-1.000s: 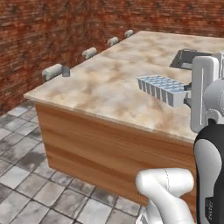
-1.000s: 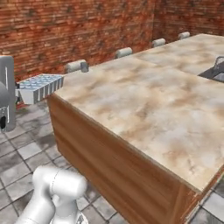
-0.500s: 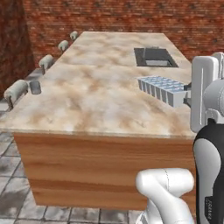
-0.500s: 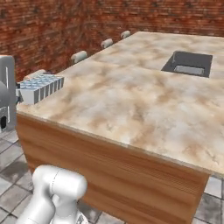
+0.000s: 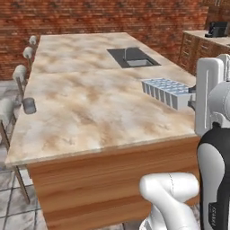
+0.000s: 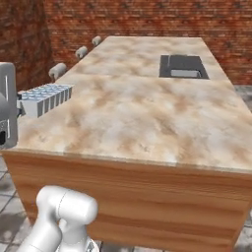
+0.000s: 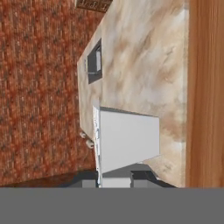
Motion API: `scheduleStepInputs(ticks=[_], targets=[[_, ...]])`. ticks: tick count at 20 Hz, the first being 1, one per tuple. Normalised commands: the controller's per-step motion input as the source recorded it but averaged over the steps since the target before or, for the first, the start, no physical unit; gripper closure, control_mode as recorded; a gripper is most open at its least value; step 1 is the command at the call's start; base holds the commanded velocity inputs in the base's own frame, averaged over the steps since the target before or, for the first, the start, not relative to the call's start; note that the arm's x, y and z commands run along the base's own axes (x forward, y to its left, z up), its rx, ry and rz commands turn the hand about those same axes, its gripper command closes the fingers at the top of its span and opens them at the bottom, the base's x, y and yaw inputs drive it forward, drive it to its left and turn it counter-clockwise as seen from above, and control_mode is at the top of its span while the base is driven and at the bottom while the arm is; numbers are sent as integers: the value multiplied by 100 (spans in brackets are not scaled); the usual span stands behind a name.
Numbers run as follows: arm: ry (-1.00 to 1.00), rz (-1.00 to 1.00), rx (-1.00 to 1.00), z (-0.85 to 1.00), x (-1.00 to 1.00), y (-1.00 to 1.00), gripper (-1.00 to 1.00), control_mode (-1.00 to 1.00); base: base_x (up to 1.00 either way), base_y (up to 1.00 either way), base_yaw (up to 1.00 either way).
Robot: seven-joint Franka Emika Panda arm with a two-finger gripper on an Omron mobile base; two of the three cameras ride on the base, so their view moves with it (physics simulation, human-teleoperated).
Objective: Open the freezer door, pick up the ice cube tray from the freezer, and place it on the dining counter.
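I have the gripper (image 5: 192, 99) clamped on one short end of the ice cube tray (image 5: 165, 91), and the tray sticks straight out from it, level, held in the air above the bench (image 5: 90, 108) on its near side, not touching the stone. In the right base view the tray (image 6: 47, 97) hangs near the bench's near left corner, close to the front edge; in the hand view the tray's pale side (image 7: 127, 138) hides most of what is behind it, so I cannot tell how much bench lies beneath its held end. That is my main worry: if I let go here, the end nearest the gripper may overhang the front edge and the tray would tip off onto the floor. I judge it needs carrying further in over the stone and lowering before release, because a drop from this height could make it bounce or flip. The grip is on one end only, so a quick swing could make the tray twist in the jaws. Further along the left edge stands a small grey cup (image 5: 28, 106), well apart from the tray, no threat unless I sweep wide. Beyond, the sink (image 5: 133, 57) is set into the far half; I would keep clear of it.
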Motion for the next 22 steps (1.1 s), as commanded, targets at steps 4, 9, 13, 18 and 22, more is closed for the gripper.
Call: scheduleStepInputs(ticks=[4,9,13,18,22], targets=[[0,0,0,0,0,0,100,100,27,90,-25],[0,0,0,0,0,0,100,100,39,58,-1],[0,0,0,0,0,0,100,100,58,21,0],[0,0,0,0,0,0,100,100,65,10,1],[0,0,0,0,0,0,100,100,67,17,3]])
